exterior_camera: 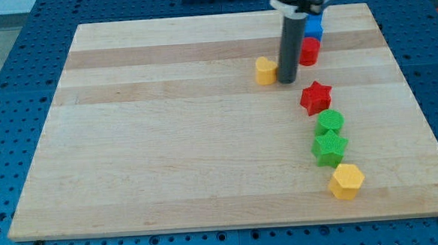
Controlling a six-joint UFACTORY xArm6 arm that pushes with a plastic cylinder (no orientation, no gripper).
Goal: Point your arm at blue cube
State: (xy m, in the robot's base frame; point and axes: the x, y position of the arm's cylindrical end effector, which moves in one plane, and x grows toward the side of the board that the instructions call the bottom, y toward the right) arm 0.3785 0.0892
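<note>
My tip (287,81) on surface (168,155), touching yellow block (265,70), below blue cube (314,25); red cylinder (309,51) between. Tool bare rod, holds nothing.

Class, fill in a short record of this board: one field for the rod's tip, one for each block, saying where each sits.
tip: my tip at the view's upper middle, just right of the yellow block
blue cube: near the top edge, up and right of the tip, partly hidden by the rod
red cylinder: just below the blue cube
yellow block: beside the tip, on its left
red star: below the tip, to the right
green cylinder
green star: right below the green cylinder
yellow hexagon: lowest, right side
</note>
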